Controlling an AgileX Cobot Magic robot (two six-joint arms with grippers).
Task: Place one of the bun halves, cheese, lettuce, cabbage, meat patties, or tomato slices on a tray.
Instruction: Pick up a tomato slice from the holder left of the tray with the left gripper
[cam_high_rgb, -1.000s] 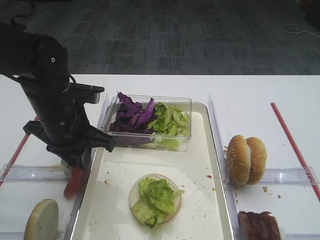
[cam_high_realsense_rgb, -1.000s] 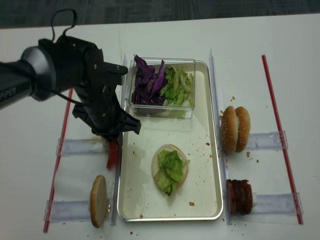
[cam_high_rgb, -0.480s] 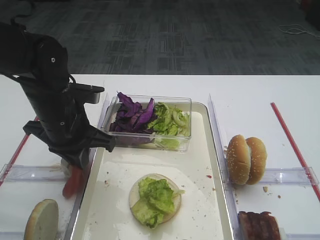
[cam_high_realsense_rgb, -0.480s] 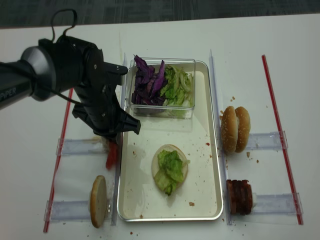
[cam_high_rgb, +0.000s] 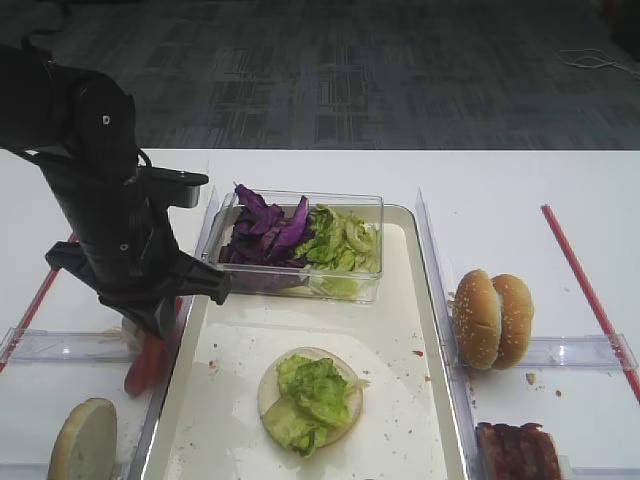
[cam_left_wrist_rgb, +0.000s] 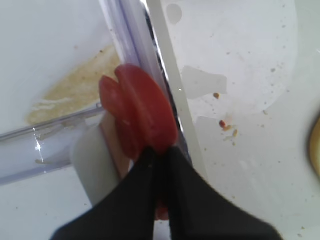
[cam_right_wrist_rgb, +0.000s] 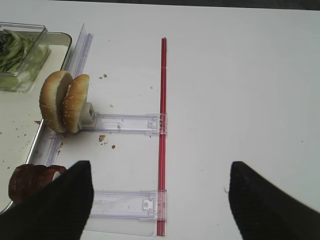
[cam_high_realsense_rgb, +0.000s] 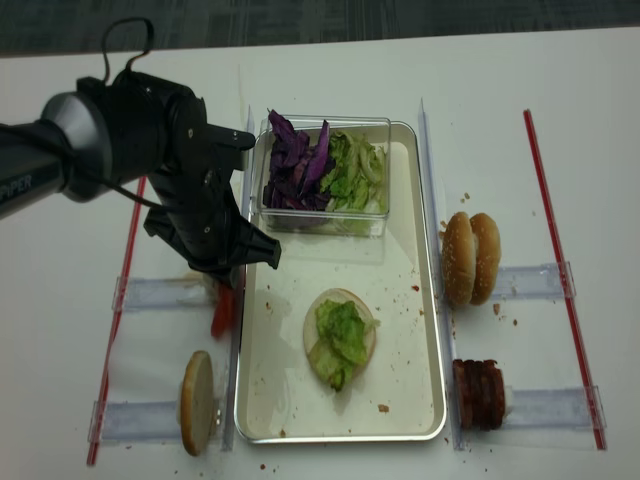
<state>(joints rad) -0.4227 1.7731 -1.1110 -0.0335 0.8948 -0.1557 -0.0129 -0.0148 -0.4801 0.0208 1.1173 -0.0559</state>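
1. The tray (cam_high_rgb: 425, 300), cream-white, holds a clear box (cam_high_rgb: 300, 250) of cabbage (cam_high_rgb: 262, 232) and lettuce (cam_high_rgb: 340, 238), and a bun half (cam_high_rgb: 310, 397) topped with green leaf.
2. My left arm (cam_high_rgb: 110, 220) stands over the tray's left rim.
3. My left gripper (cam_left_wrist_rgb: 159, 160): a second ago its jaws were partly apart; they have now pressed together, pinching the tomato slices (cam_left_wrist_rgb: 137, 112) upright in their holder (cam_left_wrist_rgb: 95, 160), just outside the rim.
4. Judgement: grasp made; lift and carry onto the bun remain.
5. My right gripper (cam_right_wrist_rgb: 157, 200) hangs spread, empty.
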